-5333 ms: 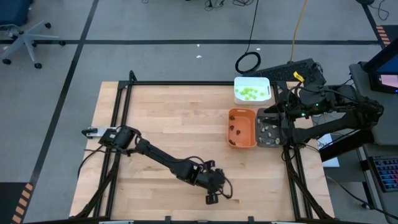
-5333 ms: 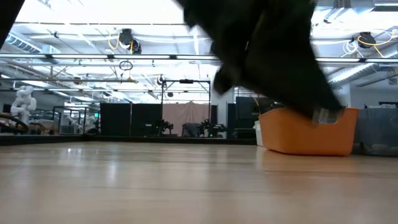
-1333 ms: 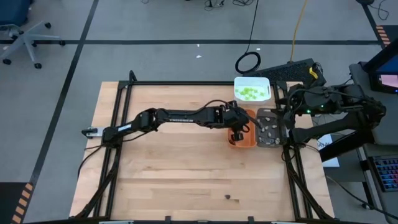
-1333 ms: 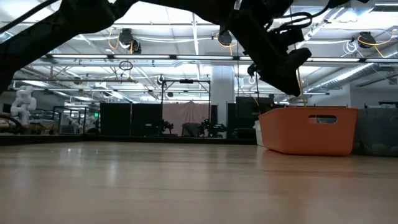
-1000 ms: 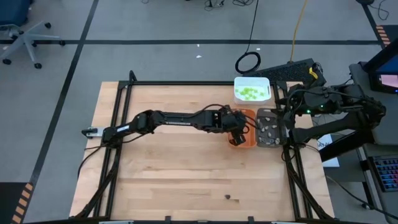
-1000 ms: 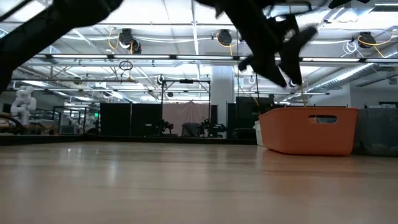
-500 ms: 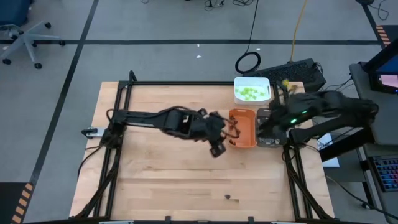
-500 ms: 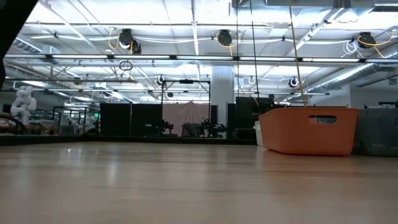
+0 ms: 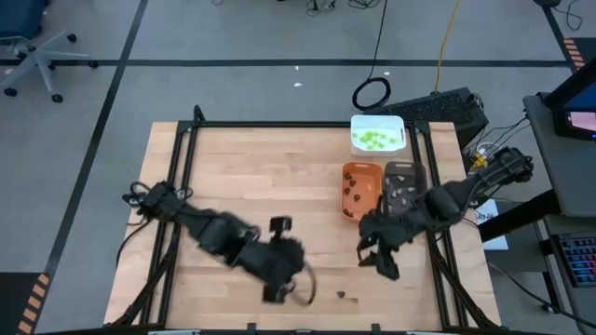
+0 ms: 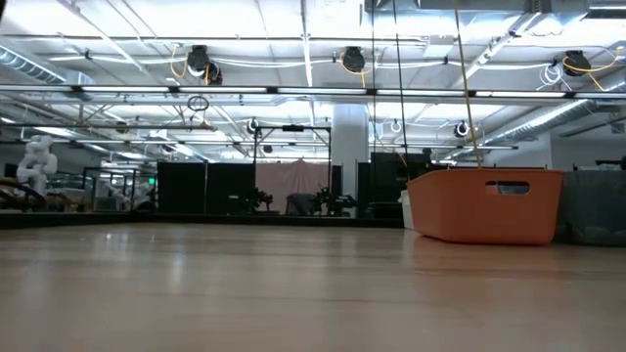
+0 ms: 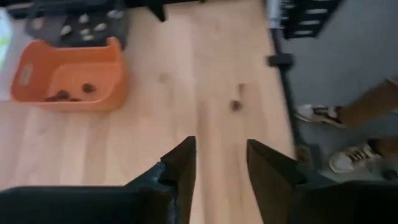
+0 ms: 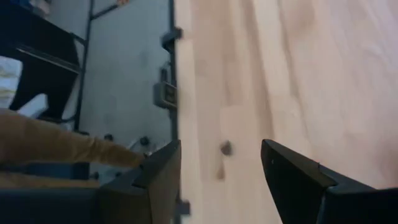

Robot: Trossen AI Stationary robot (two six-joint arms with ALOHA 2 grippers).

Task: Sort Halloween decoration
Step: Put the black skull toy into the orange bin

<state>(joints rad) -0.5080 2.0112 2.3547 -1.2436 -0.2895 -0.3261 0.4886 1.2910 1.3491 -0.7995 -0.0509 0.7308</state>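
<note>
One dark brown decoration piece (image 9: 342, 295) lies alone on the wood near the table's near edge; it also shows as the piece (image 11: 236, 105) ahead of my left fingers and the piece (image 12: 226, 147) ahead of my right fingers. My left gripper (image 9: 293, 290) (image 11: 221, 165) hovers open to the piece's left. My right gripper (image 9: 377, 263) (image 12: 227, 171) hovers open to its right and a little farther back. Other pieces lie in the trays: lime-green in the white tray (image 9: 356, 124), brown in the orange tray (image 9: 346, 171), pale in the grey tray (image 9: 410, 168).
The three trays stand close together at the table's far right; the orange tray (image 10: 484, 205) shows in the low view. A black metal frame (image 9: 177, 167) runs around the table. A person's shoes (image 11: 354, 158) and tan trouser leg (image 12: 50, 146) stand just beyond the near edge.
My left gripper has swung from above the orange tray toward the near edge and left, ending beside the lone brown piece. My right gripper has left the grey tray's side and moved toward the near edge and left, over the open wood. The piece has stayed put.
</note>
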